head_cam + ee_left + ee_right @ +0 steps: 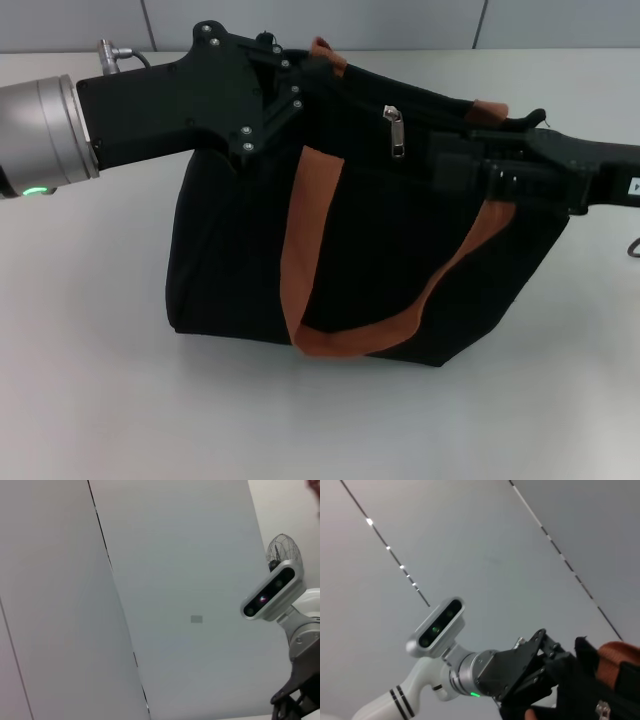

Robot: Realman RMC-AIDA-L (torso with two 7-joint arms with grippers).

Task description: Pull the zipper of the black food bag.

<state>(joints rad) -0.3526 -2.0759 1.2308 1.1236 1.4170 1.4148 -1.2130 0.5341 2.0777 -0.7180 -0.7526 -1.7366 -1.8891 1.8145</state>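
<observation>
Black food bag [370, 250]: a boxy black tote standing on the pale bench [90, 380], filling the middle of the head view, its top edge sloping down toward the right of the frame.
Handles: an orange-brown strap [330, 300] loops down the bag's front face and back up to the right; a second bit of the same webbing shows at the upper edge, top centre.
Zipper [397, 130]: a small silver pull tab hanging on the black track along the bag's top, upper centre of the head view, just right of the left pincer and just left of the right one; neither is seen touching it.
Left pincer [300, 75]: comes in from the upper left of the frame, its black body over the bag's upper left corner, tips clenched on the bag's top edge beside the strap.
Right pincer [450, 160]: reaches in from the right edge at the bag's upper right; I cannot tell whether it is released or clenched, as its tips blend into the black fabric.
Right wrist view: shows the left pincer [540, 655] gripping black fabric, the bag [590, 685] at lower right, and the left arm's wrist camera [436, 627] above.
Left wrist view: a grey panelled wall [150, 580], with the right arm's wrist camera [272, 591] at the right edge.
</observation>
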